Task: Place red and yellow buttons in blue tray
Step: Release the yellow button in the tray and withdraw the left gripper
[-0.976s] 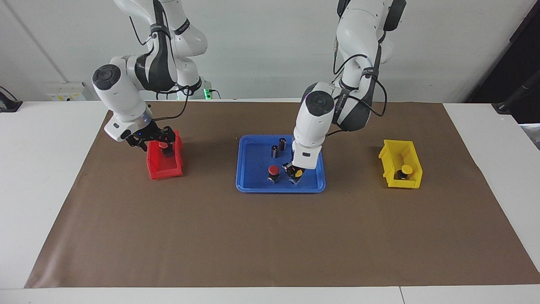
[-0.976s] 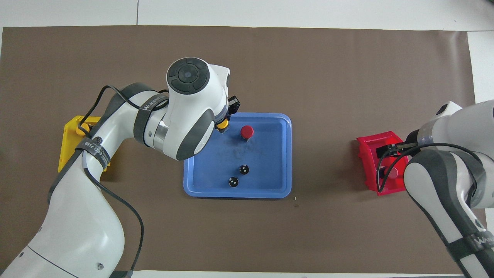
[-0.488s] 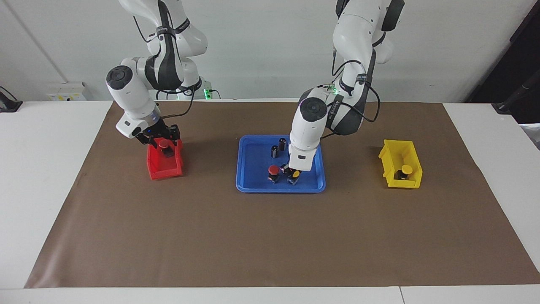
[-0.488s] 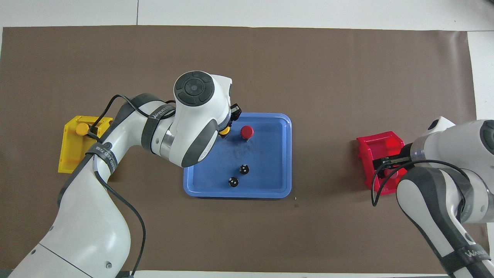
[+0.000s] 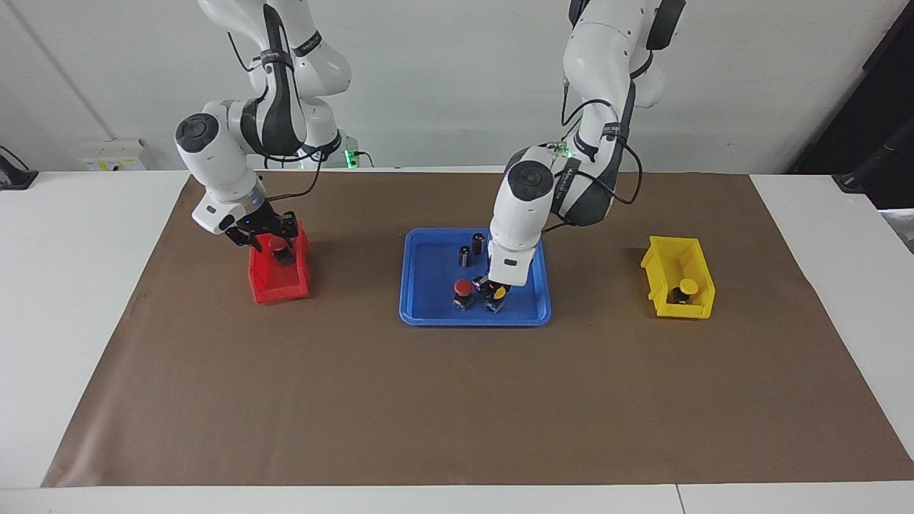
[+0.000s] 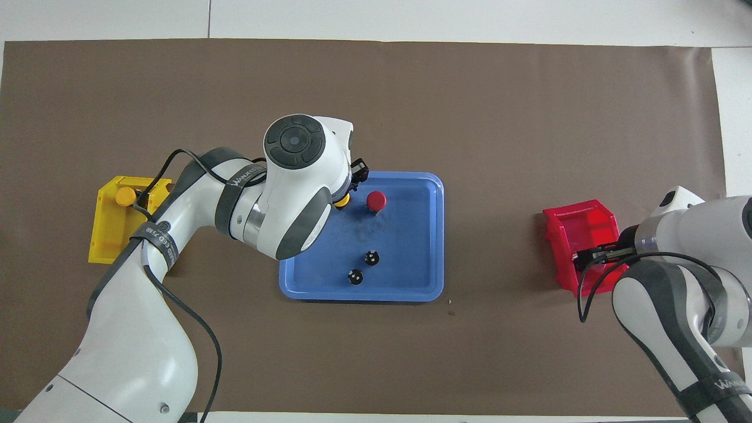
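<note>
The left gripper (image 5: 493,288) sat low in the blue tray (image 5: 428,314) at a yellow button (image 5: 498,296), grip unreadable; the right gripper (image 5: 270,239) straddled the red bin's (image 5: 278,289) red button (image 5: 275,245); light, rigid, slick-capped pieces, probably best pinched by their blocky bases.

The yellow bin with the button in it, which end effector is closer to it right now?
Left. The left end effector is down in the blue tray, midway along the table from the yellow bin; the right end effector is over the red bin.
</note>
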Available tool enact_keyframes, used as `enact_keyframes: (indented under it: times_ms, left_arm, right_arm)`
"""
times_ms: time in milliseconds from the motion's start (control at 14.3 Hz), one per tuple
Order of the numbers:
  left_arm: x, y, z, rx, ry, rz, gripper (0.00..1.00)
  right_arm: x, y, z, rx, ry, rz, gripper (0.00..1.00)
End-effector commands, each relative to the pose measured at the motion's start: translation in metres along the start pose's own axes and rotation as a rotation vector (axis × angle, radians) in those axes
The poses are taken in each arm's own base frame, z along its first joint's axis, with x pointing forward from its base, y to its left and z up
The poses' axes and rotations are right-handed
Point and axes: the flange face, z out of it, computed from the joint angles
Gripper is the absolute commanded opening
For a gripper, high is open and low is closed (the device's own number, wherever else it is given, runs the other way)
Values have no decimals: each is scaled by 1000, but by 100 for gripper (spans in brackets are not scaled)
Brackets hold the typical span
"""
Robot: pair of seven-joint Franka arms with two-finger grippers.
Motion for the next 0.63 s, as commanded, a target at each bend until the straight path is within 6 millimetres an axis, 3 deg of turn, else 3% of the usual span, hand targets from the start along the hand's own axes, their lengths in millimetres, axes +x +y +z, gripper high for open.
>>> enact_keyframes:
  times_ms: [0, 139, 348, 557]
  left_arm:
    - [-2, -5, -6, -12, -2, -16, 77]
    - [-1, -10, -26, -11, -4, -23, 81]
    - [3, -29, -54, 40, -18, 15, 100]
    - [37, -61, -75, 91, -35, 108, 100]
  right_arm:
    - [-11, -1, 1, -2, 9, -20, 69]
    - [-14, -2, 2, -1, 6, -20, 68]
    - [-19, -2, 8, 2, -1, -22, 68]
    - [-20, -3, 7, 2, 0, -23, 60]
